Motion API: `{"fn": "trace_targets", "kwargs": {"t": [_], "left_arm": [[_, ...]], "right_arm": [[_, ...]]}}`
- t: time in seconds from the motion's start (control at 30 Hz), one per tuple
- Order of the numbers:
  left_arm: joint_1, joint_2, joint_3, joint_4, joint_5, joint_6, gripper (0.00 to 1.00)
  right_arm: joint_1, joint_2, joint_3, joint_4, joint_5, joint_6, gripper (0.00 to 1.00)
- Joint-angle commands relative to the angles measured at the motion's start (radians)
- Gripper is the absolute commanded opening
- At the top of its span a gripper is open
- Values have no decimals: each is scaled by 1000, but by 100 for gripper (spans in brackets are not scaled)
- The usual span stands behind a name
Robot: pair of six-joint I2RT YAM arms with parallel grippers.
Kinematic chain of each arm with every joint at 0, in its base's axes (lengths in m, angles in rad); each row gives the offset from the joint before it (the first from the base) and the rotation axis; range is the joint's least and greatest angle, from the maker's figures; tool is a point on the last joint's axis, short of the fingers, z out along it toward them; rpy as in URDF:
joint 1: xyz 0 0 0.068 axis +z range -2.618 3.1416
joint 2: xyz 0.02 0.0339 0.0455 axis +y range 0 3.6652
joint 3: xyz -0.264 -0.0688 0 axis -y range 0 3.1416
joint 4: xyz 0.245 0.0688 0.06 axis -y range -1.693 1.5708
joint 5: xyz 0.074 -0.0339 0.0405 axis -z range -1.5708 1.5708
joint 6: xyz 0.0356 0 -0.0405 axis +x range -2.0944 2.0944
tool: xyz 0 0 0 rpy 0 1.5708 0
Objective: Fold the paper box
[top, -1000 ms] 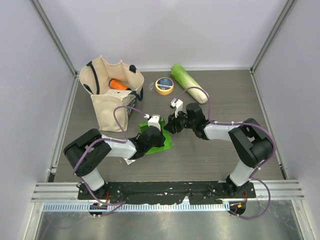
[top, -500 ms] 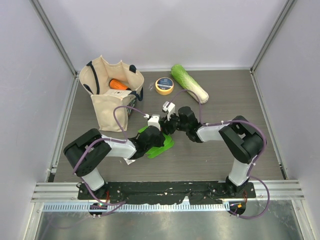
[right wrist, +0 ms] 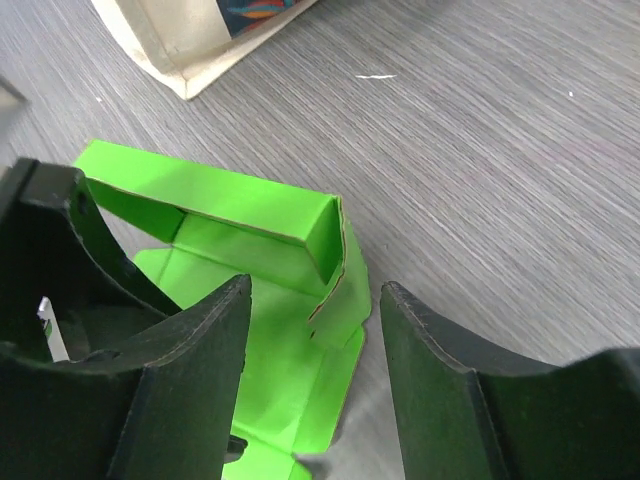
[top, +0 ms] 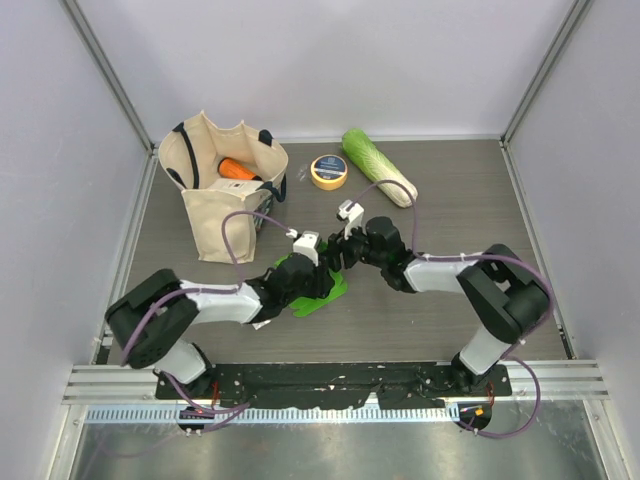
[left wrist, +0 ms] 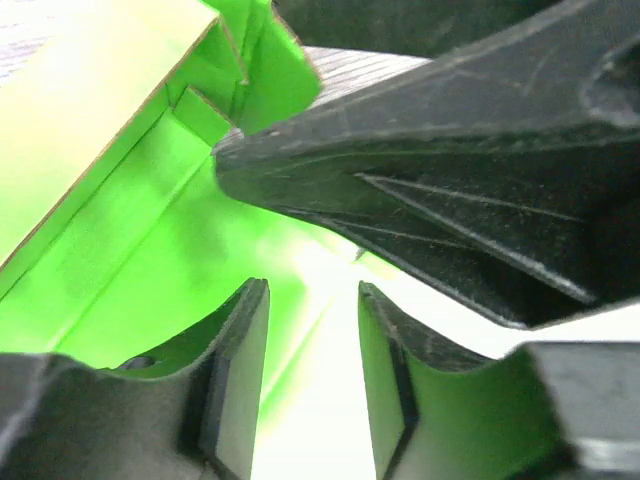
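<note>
The paper box (top: 325, 291) is a bright green creased card lying partly folded on the table, one long wall raised (right wrist: 230, 205). My left gripper (top: 305, 270) is right over it. In the left wrist view its jaws stand open (left wrist: 312, 340) with green card (left wrist: 120, 260) below them and nothing pinched. My right gripper (top: 346, 258) comes in from the right, and one black finger (left wrist: 450, 170) of it fills the left wrist view's upper right. In its own view the right gripper (right wrist: 315, 305) is open, straddling the raised end flap at the box's corner.
A cream canvas tote bag (top: 222, 190) with an orange item (top: 237, 168) inside stands at back left, close to the box; its bottom corner (right wrist: 190, 30) shows in the right wrist view. A yellow tape roll (top: 329, 171) and a long pale-green cabbage (top: 378, 167) lie behind.
My left gripper, which was shut, has opened over the card. The right gripper has opened wider and drawn slightly back to the right after pushing in toward the box.
</note>
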Motion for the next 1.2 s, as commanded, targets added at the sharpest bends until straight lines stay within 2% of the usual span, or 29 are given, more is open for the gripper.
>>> {"fn": "trace_targets", "kwargs": {"t": [0.0, 0.2, 0.27, 0.33, 0.43, 0.53, 0.67, 0.73, 0.87, 0.97, 1.03, 1.17], "left_arm": [[-13, -170, -10, -99, 12, 41, 48], [-24, -444, -65, -287, -73, 16, 54], [-26, -511, -72, -393, -164, -31, 52], [-26, -536, -62, -478, -283, -68, 51], [-27, -524, -18, -694, -435, -152, 43], [-32, -475, 5, -738, -491, -196, 42], [-35, -394, 7, -669, -571, -199, 49], [-35, -349, 8, -565, -560, -136, 49], [-35, -287, 37, -489, -520, -96, 50], [-35, -262, 47, -456, -540, -76, 50], [-35, -245, 47, -436, -561, -58, 43], [-33, -211, 45, -414, -595, -32, 34]], "right_arm": [[7, -153, -25, -82, 66, 80, 60], [10, -317, -54, -211, 95, 153, 62], [10, -365, -81, -226, 118, 159, 62], [4, -419, -91, -258, 197, 172, 61], [-22, -422, -97, -275, 295, 189, 61], [-30, -384, -62, -312, 358, 175, 60], [-32, -341, -65, -266, 327, 153, 59], [-32, -306, -65, -242, 271, 129, 58], [-38, -256, -71, -211, 252, 110, 57], [-48, -226, -59, -211, 252, 104, 54], [-50, -210, -54, -202, 241, 86, 53], [-50, -172, -43, -153, 188, 25, 51]]}}
